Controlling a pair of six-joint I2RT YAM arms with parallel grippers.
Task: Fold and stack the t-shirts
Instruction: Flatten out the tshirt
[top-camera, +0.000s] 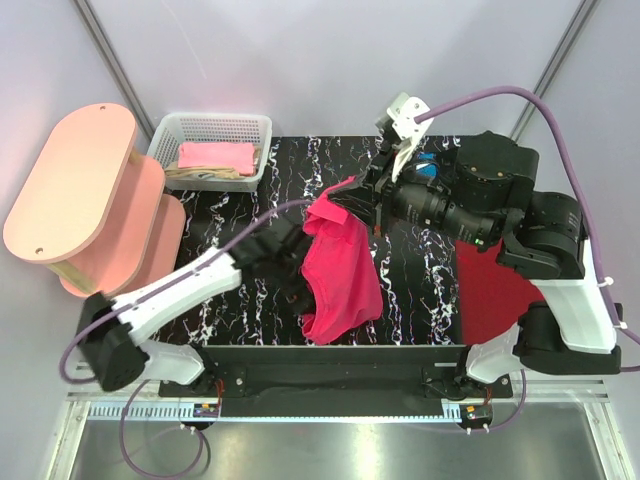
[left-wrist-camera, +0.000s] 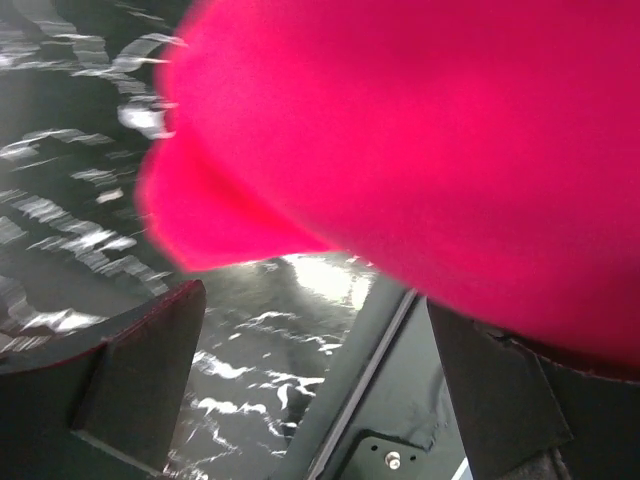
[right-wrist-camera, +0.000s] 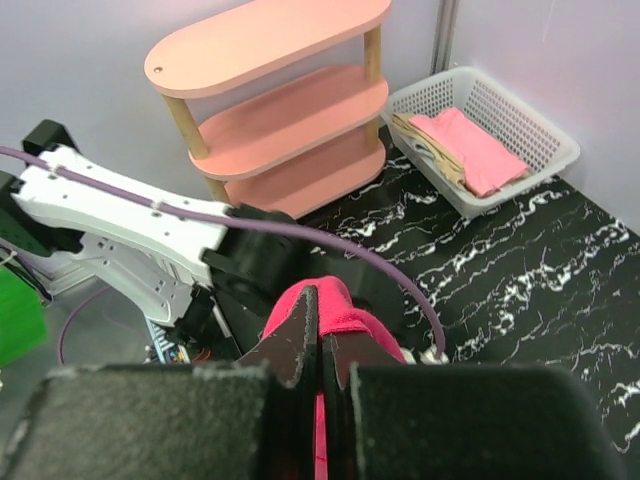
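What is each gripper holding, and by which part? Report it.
The right gripper is shut on the crimson t-shirt, pinching a fold at its upper edge. The left gripper stands open beside it, gripping nothing.

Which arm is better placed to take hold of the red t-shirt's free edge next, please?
Probably the left: the left gripper is open beside the red t-shirt, while the right gripper is shut on its far end, holding it up.

Right claw (right-wrist-camera: 320, 330) pinching crimson tee (right-wrist-camera: 342, 303), left arm (right-wrist-camera: 110, 205) behind, pink shelf (right-wrist-camera: 270, 40), white basket (right-wrist-camera: 510, 185)
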